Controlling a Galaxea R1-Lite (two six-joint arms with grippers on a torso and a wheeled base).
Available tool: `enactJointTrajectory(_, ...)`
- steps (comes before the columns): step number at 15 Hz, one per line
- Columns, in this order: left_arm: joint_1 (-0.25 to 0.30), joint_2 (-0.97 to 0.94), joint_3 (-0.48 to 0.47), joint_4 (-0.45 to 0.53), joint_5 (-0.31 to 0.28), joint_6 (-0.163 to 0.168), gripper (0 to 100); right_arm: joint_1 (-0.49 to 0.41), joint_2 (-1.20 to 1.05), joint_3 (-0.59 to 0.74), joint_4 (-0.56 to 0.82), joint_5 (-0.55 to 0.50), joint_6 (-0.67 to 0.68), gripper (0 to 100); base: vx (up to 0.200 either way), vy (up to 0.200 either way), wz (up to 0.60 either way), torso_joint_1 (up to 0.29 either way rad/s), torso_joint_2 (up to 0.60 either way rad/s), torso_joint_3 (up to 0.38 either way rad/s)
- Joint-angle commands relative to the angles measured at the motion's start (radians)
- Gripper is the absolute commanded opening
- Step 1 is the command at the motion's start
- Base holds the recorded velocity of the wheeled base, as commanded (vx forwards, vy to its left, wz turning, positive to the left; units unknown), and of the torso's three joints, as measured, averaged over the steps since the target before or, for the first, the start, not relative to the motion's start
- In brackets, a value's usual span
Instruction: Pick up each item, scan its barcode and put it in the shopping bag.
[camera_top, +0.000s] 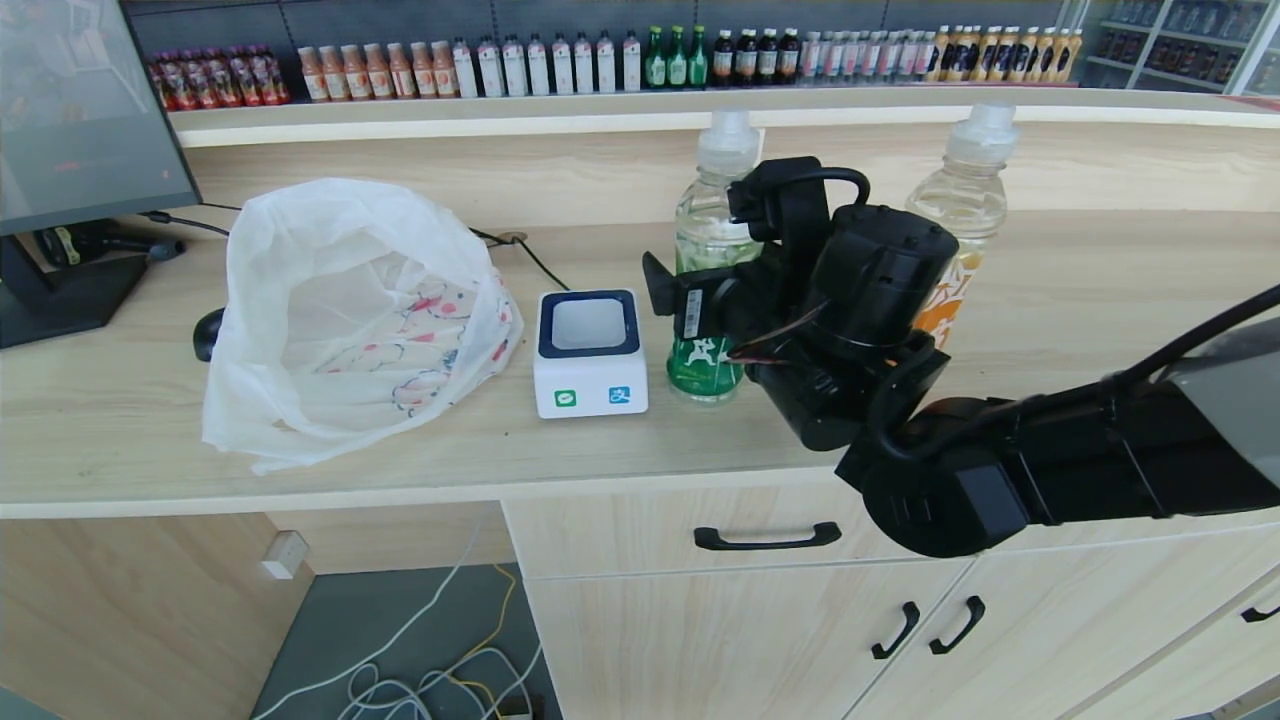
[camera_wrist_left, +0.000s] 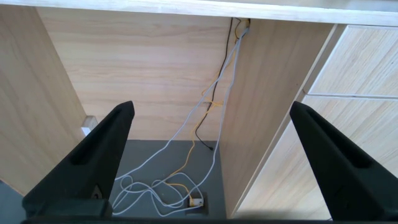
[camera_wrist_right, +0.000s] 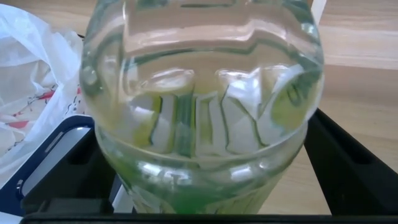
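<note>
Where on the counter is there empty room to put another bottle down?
Widest bare patch: the counter right of the orange-label bottle. A narrow strip runs along the front edge before the shopping bag and scanner. It is crowded from scanner to green bottle, where the right hand sits.

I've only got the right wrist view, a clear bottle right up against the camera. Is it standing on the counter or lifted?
Observer: The clear green-labelled plastic bottle stands on the light wooden counter, the right gripper around it.
Operator: Any other items waiting?
Observer: One, a clear orange-labelled plastic bottle on the counter, to the robot's right of the first.
Operator: Where's the left arm?
Observer: The left gripper hangs open below the countertop, facing a cupboard recess with loose white and yellow cables.
</note>
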Motion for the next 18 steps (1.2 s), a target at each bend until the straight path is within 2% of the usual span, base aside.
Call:
enactJointTrajectory(1, 0.000, 0.000, 0.000, 0.000, 0.000, -0.001, 100, 0.001, 0.003, -0.001, -0.001, 0.000, -0.001, 100, 0.000, 0.000, 0.00, 0.000, 0.00, 0.000)
enactJointTrajectory(9, 0.000, 0.000, 0.000, 0.000, 0.000, 0.000, 100, -0.001, 0.003, -0.001, -0.001, 0.002, -0.001, 100, 0.000, 0.000, 0.00, 0.000, 0.00, 0.000)
enactJointTrajectory(10, 0.000, 0.000, 0.000, 0.000, 0.000, 0.000, 100, -0.001, 0.001, -0.001, -0.001, 0.000, -0.001, 0, 0.000, 0.000, 0.00, 0.000, 0.00, 0.000)
enactJointTrajectory(18, 0.000, 0.000, 0.000, 0.000, 0.000, 0.000, 100, -0.001, 0.000, -0.015, -0.001, -0.001, -0.001, 0, 0.000, 0.000, 0.00, 0.000, 0.00, 0.000)
